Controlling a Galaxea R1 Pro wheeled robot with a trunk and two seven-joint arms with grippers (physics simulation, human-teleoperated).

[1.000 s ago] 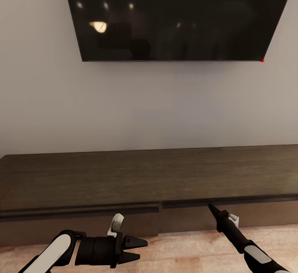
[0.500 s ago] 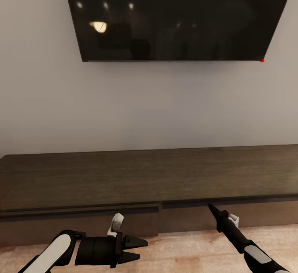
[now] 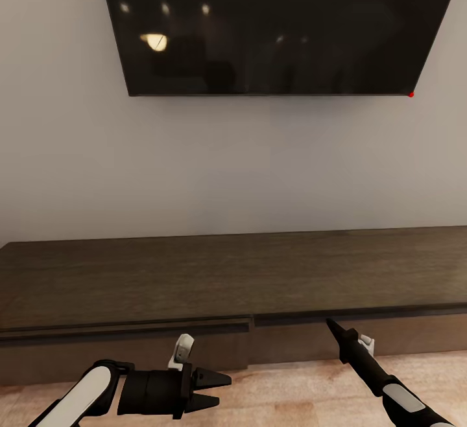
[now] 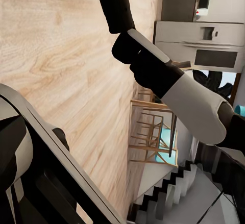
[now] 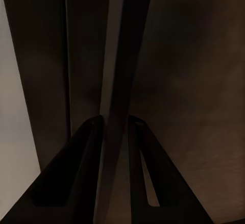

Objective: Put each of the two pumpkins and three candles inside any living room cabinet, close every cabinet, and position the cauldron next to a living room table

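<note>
Two grippers sit before the cabinet [image 3: 227, 284]: the right gripper [image 3: 332, 327] (fingers nearly pressed together) meets its top front edge; the left gripper [image 3: 217, 389], slightly spread, hovers over the floor [image 3: 292, 394].

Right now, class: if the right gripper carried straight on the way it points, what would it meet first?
The right gripper points at the cabinet, tips at the dark gap under its top edge. It would likely meet the cabinet's front panel almost at once; whether it already touches is unclear.
</note>
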